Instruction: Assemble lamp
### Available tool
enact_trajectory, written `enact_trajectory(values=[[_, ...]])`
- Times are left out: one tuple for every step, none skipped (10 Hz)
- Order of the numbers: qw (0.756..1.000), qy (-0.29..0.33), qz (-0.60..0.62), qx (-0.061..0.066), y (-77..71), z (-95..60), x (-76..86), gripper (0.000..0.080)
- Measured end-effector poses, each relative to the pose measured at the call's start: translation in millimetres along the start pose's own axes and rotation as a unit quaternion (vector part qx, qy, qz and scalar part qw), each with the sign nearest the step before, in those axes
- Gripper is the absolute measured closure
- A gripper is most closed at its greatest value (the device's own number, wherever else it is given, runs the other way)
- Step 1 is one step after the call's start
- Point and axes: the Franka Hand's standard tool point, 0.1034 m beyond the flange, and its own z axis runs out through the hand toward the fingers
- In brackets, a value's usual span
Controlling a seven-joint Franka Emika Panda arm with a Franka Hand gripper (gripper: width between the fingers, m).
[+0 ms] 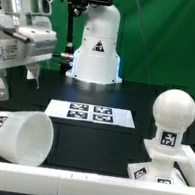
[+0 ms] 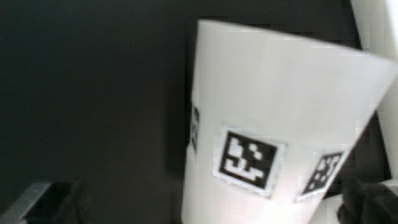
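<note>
The lamp shade (image 1: pixel 17 135), a large tapered white cup with square tags, lies on its side at the front of the exterior view's left, its open mouth toward that view's right. My gripper (image 1: pixel 14 83) hangs open a little above it, not touching. In the wrist view the shade (image 2: pixel 276 110) fills the space between my spread fingers (image 2: pixel 43 204), and the gripper (image 2: pixel 210 208) is empty. The round bulb on its stem (image 1: pixel 171 113) stands upright at the exterior view's right. The small flared base (image 1: pixel 161 172) sits directly under it.
The marker board (image 1: pixel 89 113) lies flat mid-table. The big white robot pedestal (image 1: pixel 97 47) stands at the back before a green backdrop. A white ledge (image 1: pixel 93 182) runs along the front edge of the black table.
</note>
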Motion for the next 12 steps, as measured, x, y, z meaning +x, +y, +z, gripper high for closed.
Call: enact_trajectory(values=[[1.000, 0.000, 0.000, 0.000, 0.1, 0.3, -0.5, 0.0101], [1.000, 0.000, 0.000, 0.000, 0.2, 0.3, -0.2, 0.0101], [1.000, 0.000, 0.000, 0.000, 0.2, 0.4, -0.1, 0.0101], [1.000, 0.001, 0.002, 0.002, -0.6, -0.7, 3.5, 0.0101], [1.000, 0.006, 0.012, 0.009, -2.6, -3.7, 17.4, 0.0101], [1.000, 0.013, 0.020, 0.015, -2.2, -3.1, 29.0, 0.0101], [0.999, 0.017, 0.030, 0.015, 1.2, 0.8, 36.6, 0.0101], [0.999, 0.014, 0.046, 0.018, 3.5, 3.7, 44.0, 0.0101], [0.998, 0.022, 0.054, 0.025, 3.5, 7.2, 50.6, 0.0101], [0.998, 0.022, 0.055, 0.032, 3.4, 9.0, 53.8, 0.0101], [0.998, -0.001, 0.050, 0.038, 5.4, 9.4, 58.0, 0.0101], [0.998, -0.029, 0.048, 0.033, 9.4, 8.9, 64.7, 0.0101]])
